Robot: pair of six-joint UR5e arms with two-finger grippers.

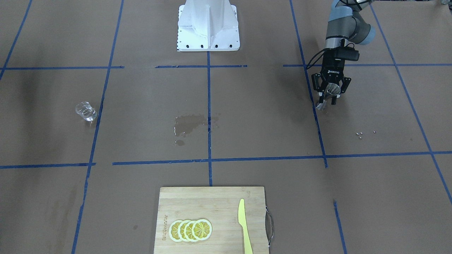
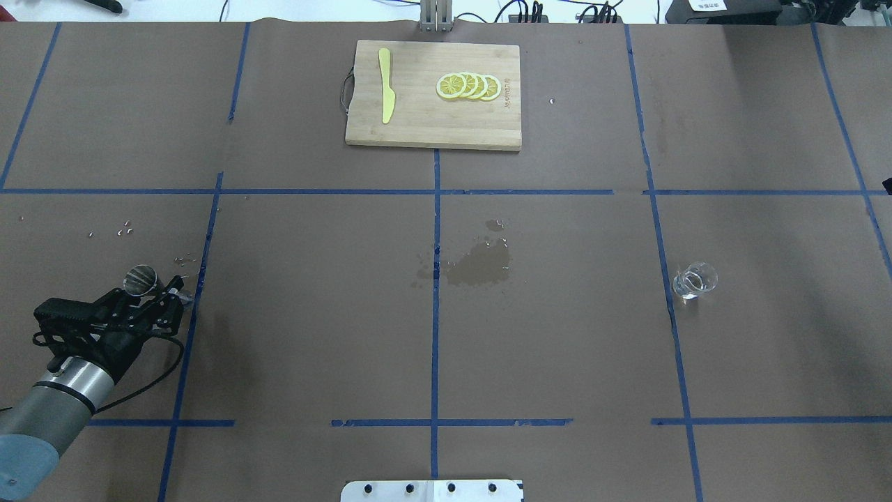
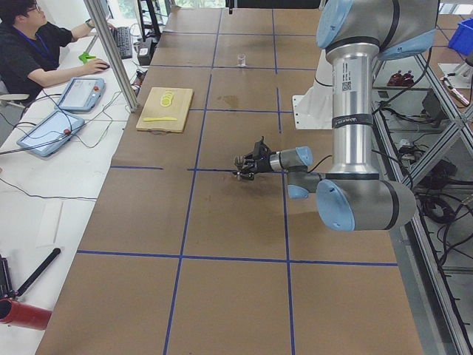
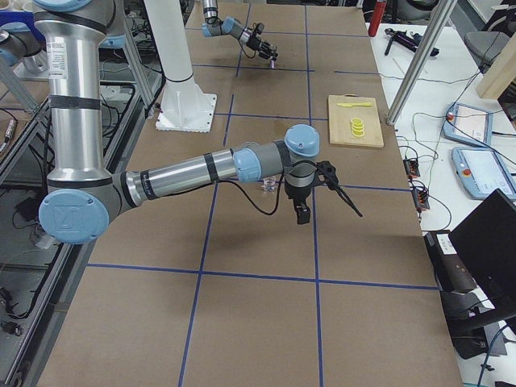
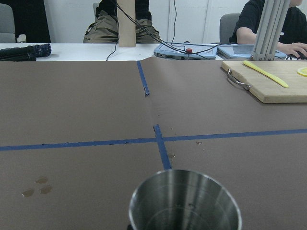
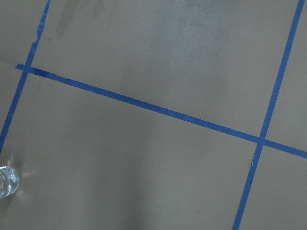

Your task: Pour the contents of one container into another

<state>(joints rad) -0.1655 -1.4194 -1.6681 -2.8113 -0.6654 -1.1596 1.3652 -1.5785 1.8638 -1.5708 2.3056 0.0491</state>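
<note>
The steel jigger (image 2: 141, 279) sits tilted between the fingers of my left gripper (image 2: 159, 289), which is part open around it low over the table near the left end. From the front, the jigger (image 1: 331, 91) shows in that gripper (image 1: 328, 95). Its open rim (image 5: 184, 201) fills the bottom of the left wrist view. The clear glass cup (image 2: 693, 280) stands alone on the right side of the table, also as the cup (image 1: 85, 111). My right gripper (image 4: 348, 203) shows in the exterior right view, raised near the cup (image 4: 268, 185). It is open.
A wooden cutting board (image 2: 432, 125) with lemon slices (image 2: 468, 86) and a yellow knife (image 2: 385, 84) lies at the far edge. A wet stain (image 2: 481, 265) marks the table's middle. Small bits (image 2: 124, 227) lie near the jigger. A person (image 3: 37, 52) sits beyond the far edge.
</note>
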